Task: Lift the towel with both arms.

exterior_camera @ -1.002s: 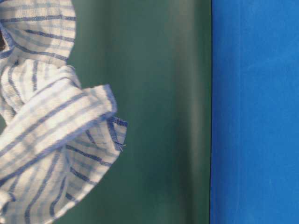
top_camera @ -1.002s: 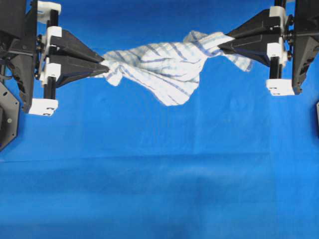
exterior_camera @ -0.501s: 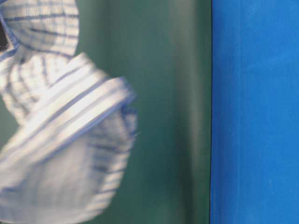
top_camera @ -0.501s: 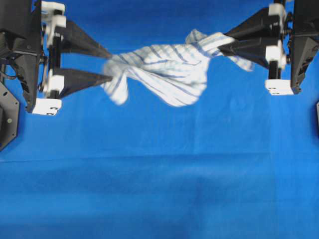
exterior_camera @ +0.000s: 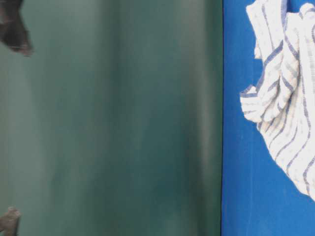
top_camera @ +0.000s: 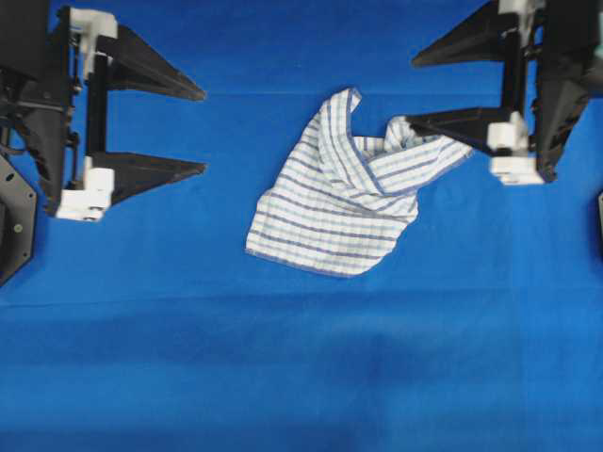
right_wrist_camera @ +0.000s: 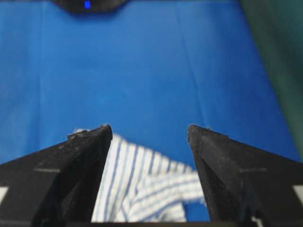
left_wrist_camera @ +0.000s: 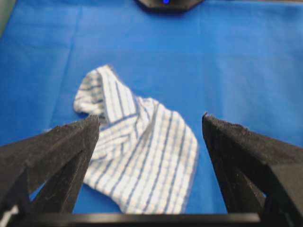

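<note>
The checked cotton towel lies crumpled, seemingly folded over, on the blue sheet; both grippers' pointed fingers are spread, holding nothing.

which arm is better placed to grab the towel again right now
Probably the right. The open right gripper has its lower finger directly over the towel, while the open left gripper sits clear of it across bare blue sheet.

We read this as a robotics lab: a bench draped in a plain blue sheet, a dark green backdrop behind, two black arms mounted at either side
</note>
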